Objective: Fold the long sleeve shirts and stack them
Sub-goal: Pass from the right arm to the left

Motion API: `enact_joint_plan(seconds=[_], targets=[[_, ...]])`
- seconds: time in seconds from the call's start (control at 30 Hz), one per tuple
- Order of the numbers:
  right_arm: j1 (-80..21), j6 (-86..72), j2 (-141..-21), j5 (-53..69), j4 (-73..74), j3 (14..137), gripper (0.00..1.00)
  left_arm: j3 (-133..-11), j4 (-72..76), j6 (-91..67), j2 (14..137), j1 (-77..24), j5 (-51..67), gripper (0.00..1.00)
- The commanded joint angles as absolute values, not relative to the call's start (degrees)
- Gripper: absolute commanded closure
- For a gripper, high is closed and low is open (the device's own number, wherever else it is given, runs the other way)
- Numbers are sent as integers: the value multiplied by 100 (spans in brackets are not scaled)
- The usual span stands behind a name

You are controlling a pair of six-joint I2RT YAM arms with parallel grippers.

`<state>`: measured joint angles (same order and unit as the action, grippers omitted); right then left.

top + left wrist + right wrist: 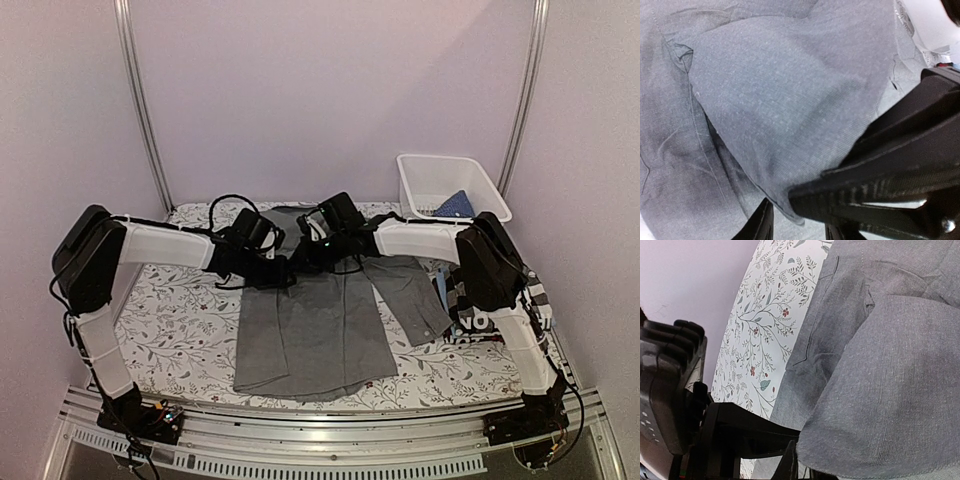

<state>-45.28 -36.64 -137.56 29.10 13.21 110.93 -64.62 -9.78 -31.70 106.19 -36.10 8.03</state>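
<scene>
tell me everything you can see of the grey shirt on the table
The grey shirt is plain, fine-woven cloth with stitched seams and light creases. It lies mostly flat on the floral table cover, hem toward the arm bases, with one sleeve angled out to the right. Its far end is raised into a fold that the right gripper appears to pinch while the left gripper closes on it.

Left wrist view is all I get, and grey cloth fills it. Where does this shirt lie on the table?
Observer: The grey shirt lies spread mid-table, hem toward the arm bases; both arms reach over its far, collar end.
Operator: Is a sleeve spread out?
Observer: One sleeve lies out on the right arm's side.
Operator: Anything else nearby?
Observer: A white basket at the far right corner holds blue cloth; a dark shirt with white letters lies by the right arm.
</scene>
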Motion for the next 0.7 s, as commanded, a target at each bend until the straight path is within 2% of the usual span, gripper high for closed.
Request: enact_joint_plan(seconds=[0.0, 0.17, 0.23, 0.27, 0.33, 0.47, 0.6, 0.67], targets=[[-4513, -3691, -13513, 3099, 1207, 11098, 92, -6645, -908, -3087, 10858, -3681, 550, 67], [-4492, -3705, -13460, 3074, 1204, 11074, 92, -6783, -1049, -3183, 11003, -3705, 344, 78], [-4492, -3686, -13431, 3046, 1221, 11067, 91, -6892, -1139, -3194, 11021, -3712, 391, 89], [-4491, -3664, -13416, 3001, 1240, 11055, 89, -6960, -1206, -3180, 10998, -3709, 433, 98], [-4492, -3564, -13312, 2759, 1282, 10955, 82, -7098, -1362, -3147, 10897, -3710, 571, 100], [-4491, -3258, -12840, 2056, 1269, 10591, 61, -7445, -1800, -3036, 10692, -3703, 1351, 100], [-4482, -2938, -12246, 1358, 1268, 10270, 48, -7727, -2128, -3093, 10532, -3658, 2010, 100], [-4470, -2799, -11953, 994, 1274, 10053, 45, -7827, -2150, -3254, 10445, -3592, 2452, 100]])
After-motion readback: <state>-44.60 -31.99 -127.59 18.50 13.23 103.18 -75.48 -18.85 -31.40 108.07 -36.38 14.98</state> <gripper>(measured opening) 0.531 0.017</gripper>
